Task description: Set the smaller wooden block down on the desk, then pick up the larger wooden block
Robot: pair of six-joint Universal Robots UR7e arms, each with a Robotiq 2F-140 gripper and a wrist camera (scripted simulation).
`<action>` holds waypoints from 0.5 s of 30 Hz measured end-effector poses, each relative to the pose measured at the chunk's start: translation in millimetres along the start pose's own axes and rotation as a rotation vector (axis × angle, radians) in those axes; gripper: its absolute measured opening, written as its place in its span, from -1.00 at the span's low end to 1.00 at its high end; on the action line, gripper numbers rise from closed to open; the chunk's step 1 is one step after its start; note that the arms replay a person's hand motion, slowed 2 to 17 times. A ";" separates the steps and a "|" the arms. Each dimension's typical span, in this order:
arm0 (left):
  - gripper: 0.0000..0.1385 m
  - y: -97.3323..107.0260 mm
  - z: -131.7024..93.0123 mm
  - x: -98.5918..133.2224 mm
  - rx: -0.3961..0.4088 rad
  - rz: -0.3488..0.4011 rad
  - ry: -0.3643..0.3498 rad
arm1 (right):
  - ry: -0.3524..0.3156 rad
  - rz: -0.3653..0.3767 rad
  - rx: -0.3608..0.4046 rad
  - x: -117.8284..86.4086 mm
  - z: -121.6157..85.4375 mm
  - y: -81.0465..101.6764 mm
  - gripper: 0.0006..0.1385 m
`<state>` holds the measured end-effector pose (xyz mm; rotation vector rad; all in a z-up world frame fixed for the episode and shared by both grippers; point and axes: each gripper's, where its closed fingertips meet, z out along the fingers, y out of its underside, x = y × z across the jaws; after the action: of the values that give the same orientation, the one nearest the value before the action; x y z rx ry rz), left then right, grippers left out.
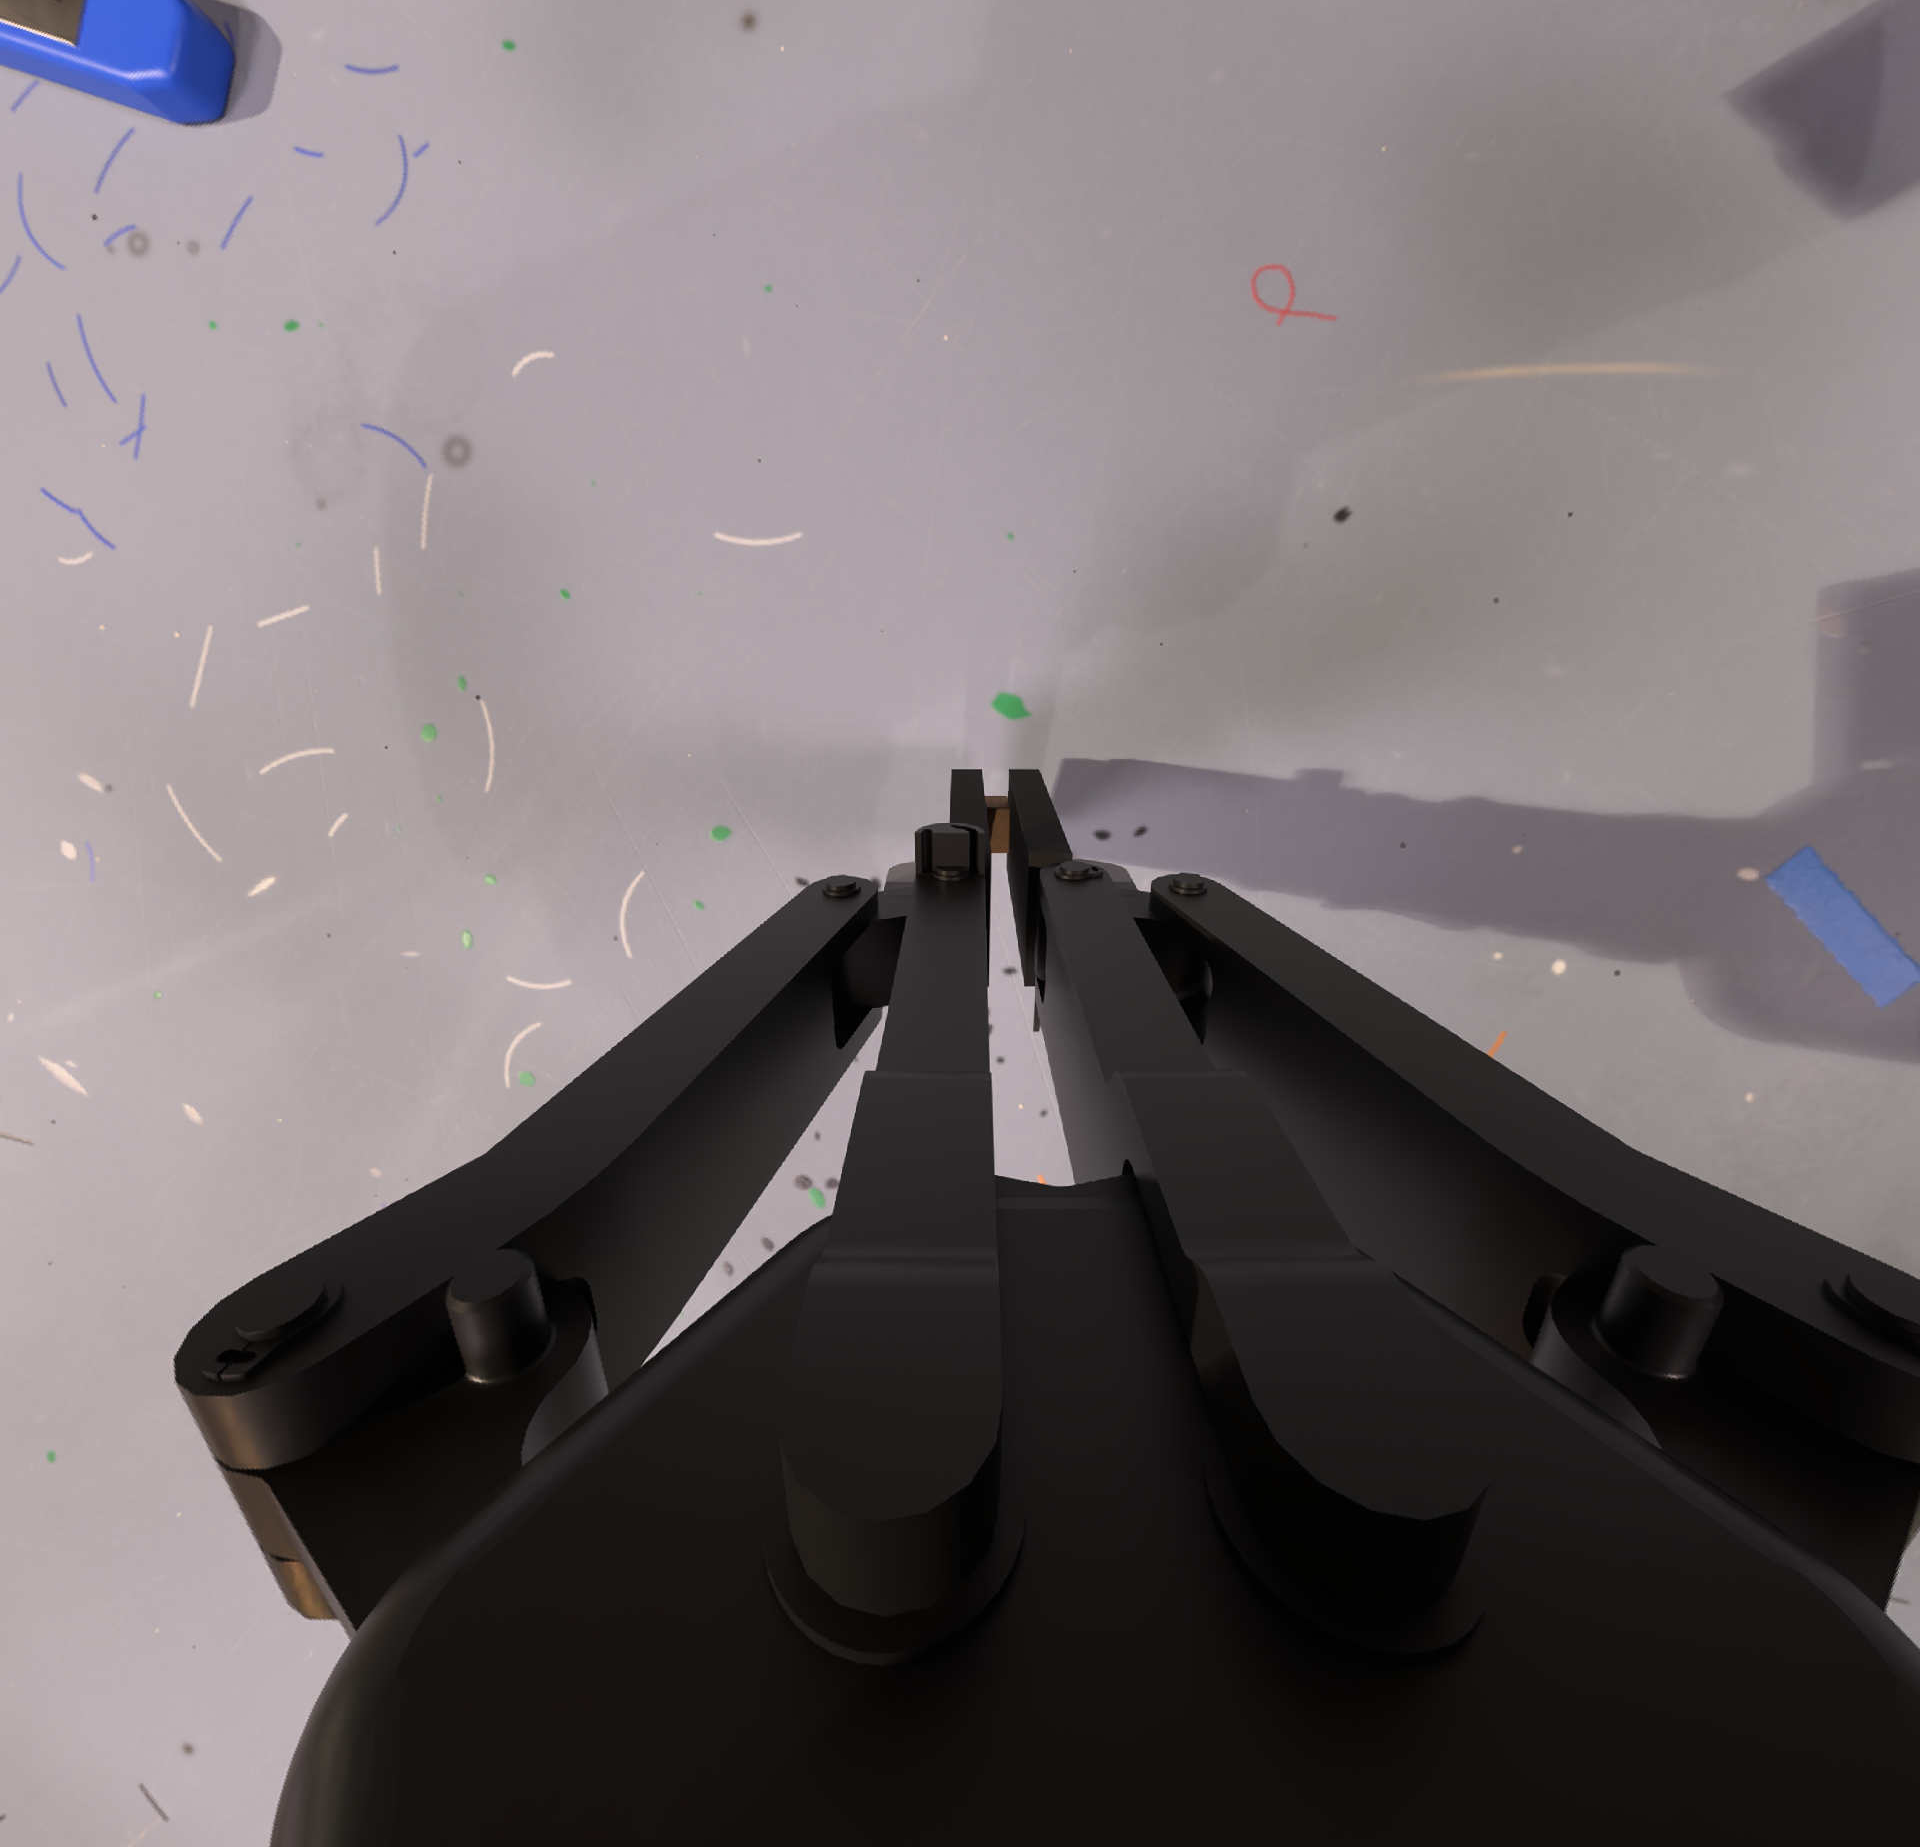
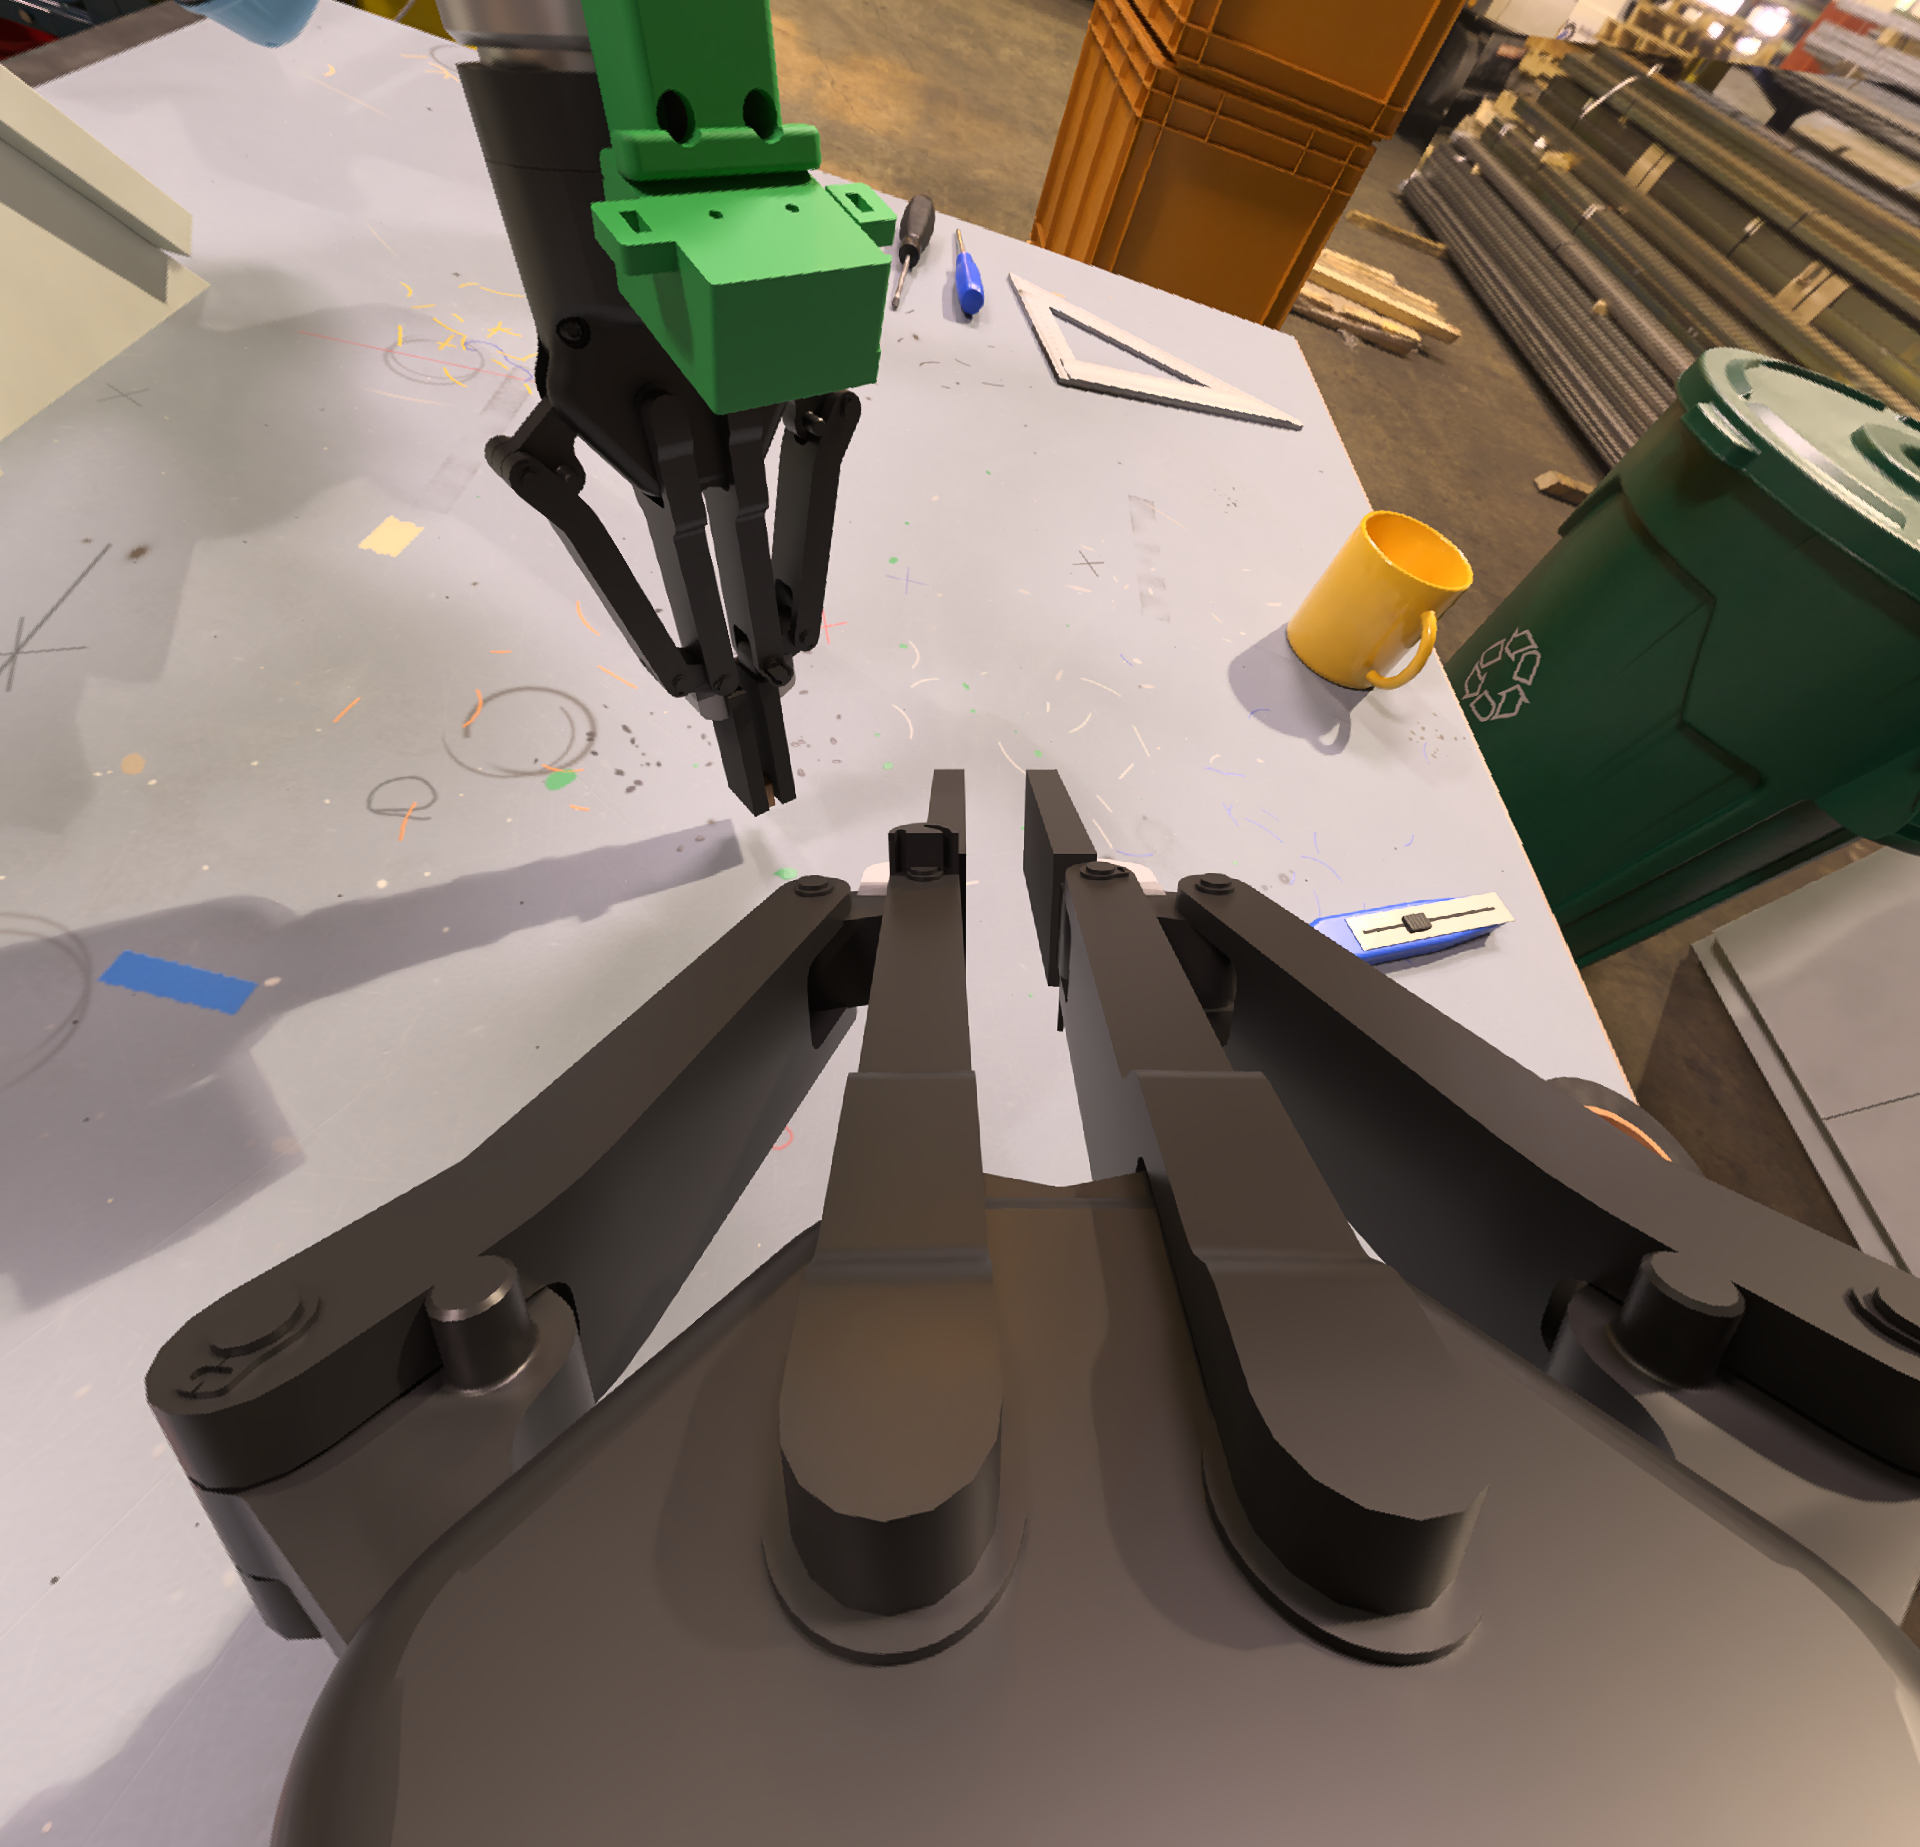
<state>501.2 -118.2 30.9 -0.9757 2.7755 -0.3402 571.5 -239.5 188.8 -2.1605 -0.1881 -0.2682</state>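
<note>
Overhead, left gripper (image 1: 997,800) clamped on small wooden block (image 1: 1000,827) above desk (image 1: 935,395), right gripper (image 2: 995,795) fingers slightly apart, empty, blue utility knife (image 2: 1413,927) nearby.

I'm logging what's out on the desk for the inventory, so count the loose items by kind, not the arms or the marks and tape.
Screwdrivers: 2, black-handled and blue-handled
Set square: 1
Yellow mug: 1
Blue utility knife: 1
Small wooden block, held above the desk in the left gripper: 1
Total: 6
</note>
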 end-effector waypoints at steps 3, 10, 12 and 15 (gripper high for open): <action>-0.90 1.0 1.2 0.0 -0.009 0.001 -0.002 | 0.000 -0.001 -0.003 -0.1 0.5 0.4 -0.78; -0.90 3.1 3.7 -0.6 -0.027 0.007 -0.009 | -0.002 -0.003 -0.008 -0.6 1.7 1.3 -0.78; -0.90 3.5 4.3 -0.6 -0.031 0.008 -0.011 | -0.003 -0.003 -0.010 -0.8 2.0 1.5 -0.78; -0.90 4.2 5.3 -0.7 -0.036 0.009 -0.013 | -0.004 -0.004 -0.013 -1.0 2.5 1.9 -0.78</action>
<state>500.5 -115.4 24.7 -0.9702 2.7830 -0.2821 571.3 -238.6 185.7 -2.1734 -0.1934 -0.2681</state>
